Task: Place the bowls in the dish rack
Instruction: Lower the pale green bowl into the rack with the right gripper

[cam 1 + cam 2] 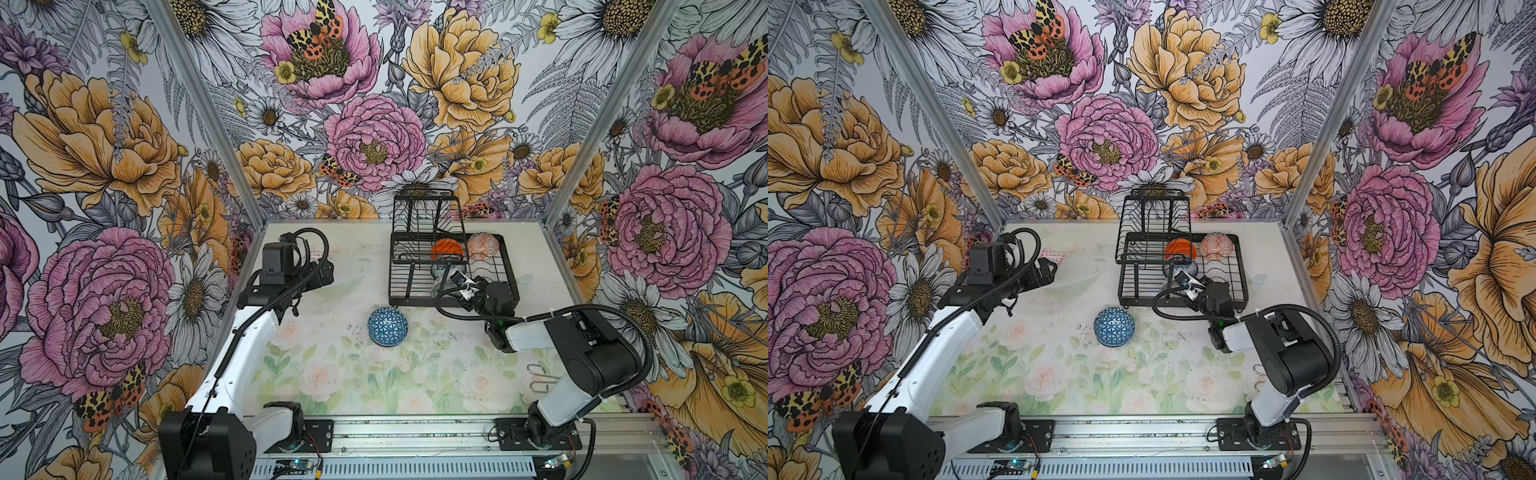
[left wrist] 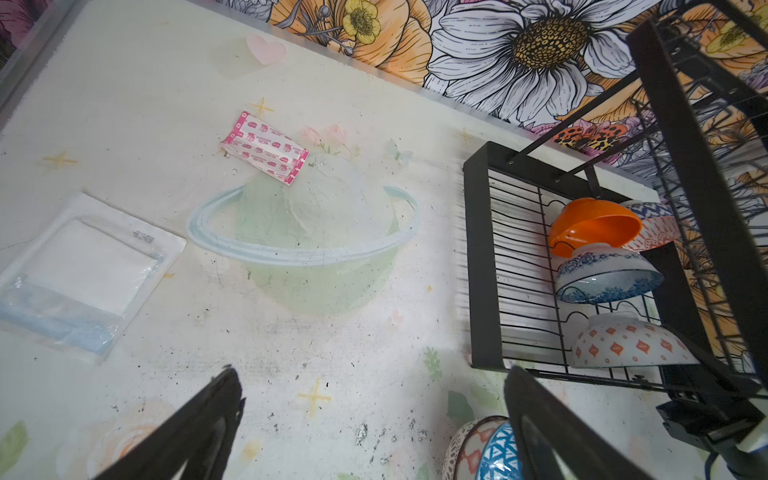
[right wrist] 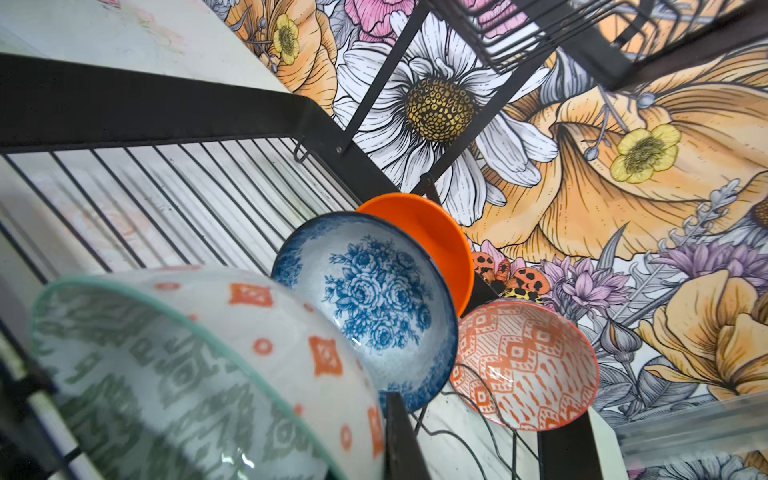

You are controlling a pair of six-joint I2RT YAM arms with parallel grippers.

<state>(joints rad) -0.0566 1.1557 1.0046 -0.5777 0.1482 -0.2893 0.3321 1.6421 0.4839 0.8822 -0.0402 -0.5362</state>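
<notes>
My right gripper (image 1: 451,284) is clamped on the rim of the grey-green bowl (image 3: 174,374), which sits tilted in the dish rack (image 1: 391,270) beside the blue floral bowl (image 3: 374,307). My left gripper (image 2: 374,432) is spread wide and holds nothing.

stacked bowls (image 1: 387,326) on table (image 1: 332,374) before dish rack (image 1: 391,274).

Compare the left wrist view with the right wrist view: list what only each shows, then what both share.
Only the left wrist view: the open left end effector, a pink-printed packet, a clear pouch and the blue geometric bowl, which sits outside the dish rack.
Only the right wrist view: the green pattern inside the grey-green bowl.
Both: the dish rack holding the orange bowl, blue floral bowl, orange-white bowl and the grey-green bowl.
</notes>
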